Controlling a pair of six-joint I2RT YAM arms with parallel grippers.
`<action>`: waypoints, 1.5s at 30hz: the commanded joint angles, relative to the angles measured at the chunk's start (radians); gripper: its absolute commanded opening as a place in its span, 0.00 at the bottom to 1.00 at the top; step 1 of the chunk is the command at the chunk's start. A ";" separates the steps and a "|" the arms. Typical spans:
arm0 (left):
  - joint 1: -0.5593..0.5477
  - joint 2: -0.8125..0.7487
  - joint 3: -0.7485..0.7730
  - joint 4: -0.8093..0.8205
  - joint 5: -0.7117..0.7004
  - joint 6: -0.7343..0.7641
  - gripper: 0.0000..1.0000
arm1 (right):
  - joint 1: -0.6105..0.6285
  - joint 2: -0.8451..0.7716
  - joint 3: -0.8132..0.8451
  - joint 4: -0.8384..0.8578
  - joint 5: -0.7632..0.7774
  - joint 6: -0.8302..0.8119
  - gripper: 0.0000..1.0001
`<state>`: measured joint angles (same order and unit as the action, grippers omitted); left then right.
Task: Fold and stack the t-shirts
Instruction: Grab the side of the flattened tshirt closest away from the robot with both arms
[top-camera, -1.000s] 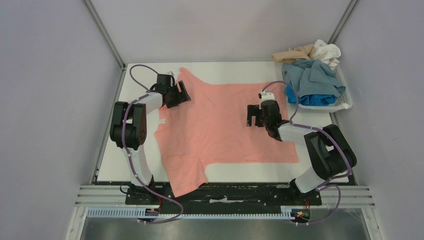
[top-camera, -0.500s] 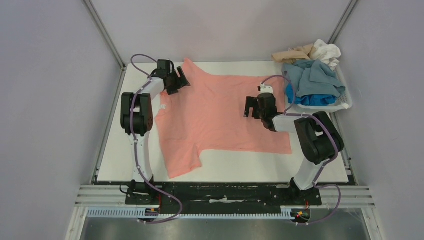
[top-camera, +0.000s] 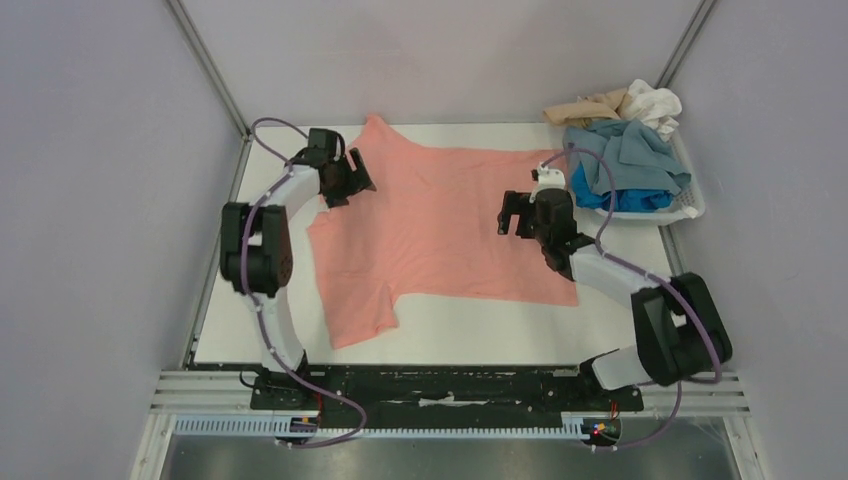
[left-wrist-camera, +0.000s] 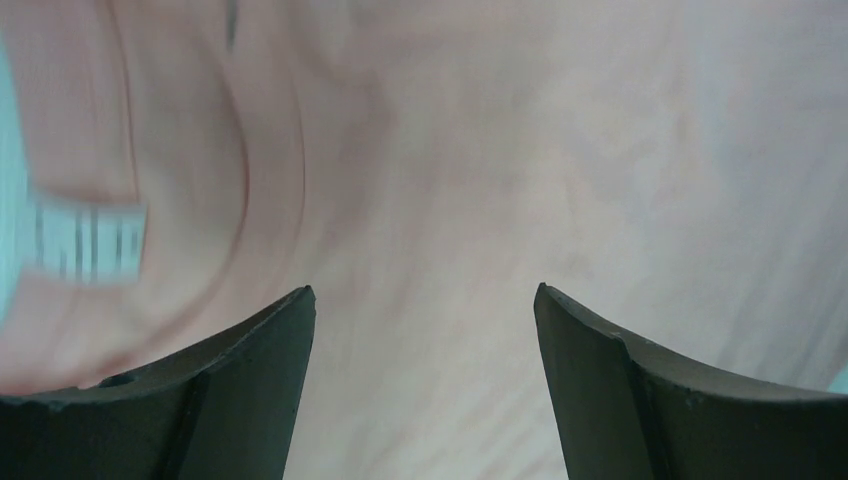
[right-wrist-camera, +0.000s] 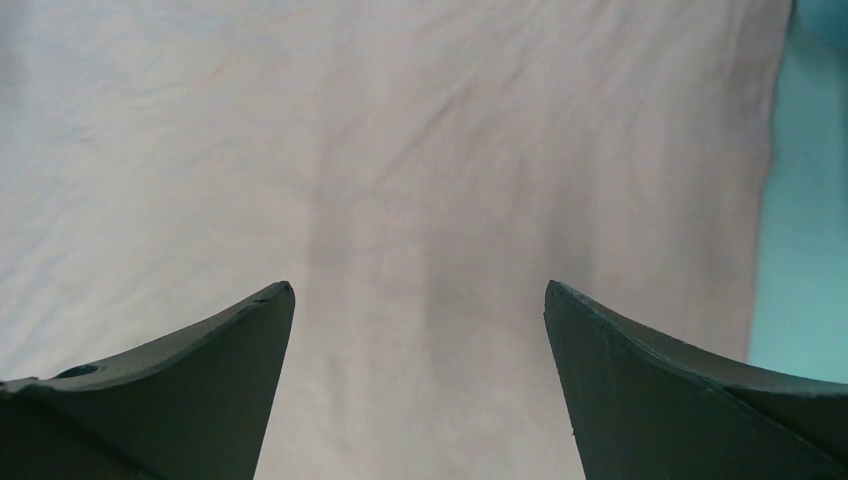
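The salmon-pink t-shirt (top-camera: 440, 225) lies spread flat over the middle of the surface (top-camera: 470, 330), lightly creased. One sleeve (top-camera: 362, 318) reaches toward 7 o'clock and the other (top-camera: 380, 132) points toward 11 o'clock at the far edge. Its straight hem faces 3 o'clock. My left gripper (top-camera: 350, 180) stands over the shirt's 10 o'clock part, at the collar side, with its jaws apart and nothing between them. My left wrist view shows only pink cloth between the fingers (left-wrist-camera: 250, 380), with the white neck label (left-wrist-camera: 85, 240) blurred at 9 o'clock in that view. I cannot tell whether the fingertips touch the cloth. My right gripper (top-camera: 520, 215) stands over the shirt's 3 o'clock part, jaws fully apart and empty. My right wrist view shows creased cloth below it, with the shirt's edge and bare surface at the right. The white basket (top-camera: 690, 205) sits at 2 o'clock, overhanging the surface's far right corner. It holds a grey-blue shirt (top-camera: 630, 155) heaped on a bright blue shirt (top-camera: 625, 200). A beige shirt (top-camera: 585, 108) and a white shirt (top-camera: 655, 103) are bunched at the basket's far end.
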<state>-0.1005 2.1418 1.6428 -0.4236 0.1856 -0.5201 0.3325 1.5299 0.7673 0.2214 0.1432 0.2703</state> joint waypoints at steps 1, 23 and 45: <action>-0.102 -0.441 -0.368 0.035 -0.170 -0.005 0.86 | 0.011 -0.203 -0.185 -0.014 -0.014 0.025 0.98; -0.520 -1.406 -1.189 -0.426 -0.481 -0.671 0.82 | 0.011 -0.369 -0.325 -0.113 0.039 0.034 0.98; -0.519 -1.111 -1.162 -0.218 -0.472 -0.631 0.12 | 0.009 -0.400 -0.311 -0.140 0.094 0.027 0.98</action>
<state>-0.6159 1.0042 0.4622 -0.7250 -0.2871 -1.1542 0.3412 1.1599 0.4309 0.0853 0.2073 0.2958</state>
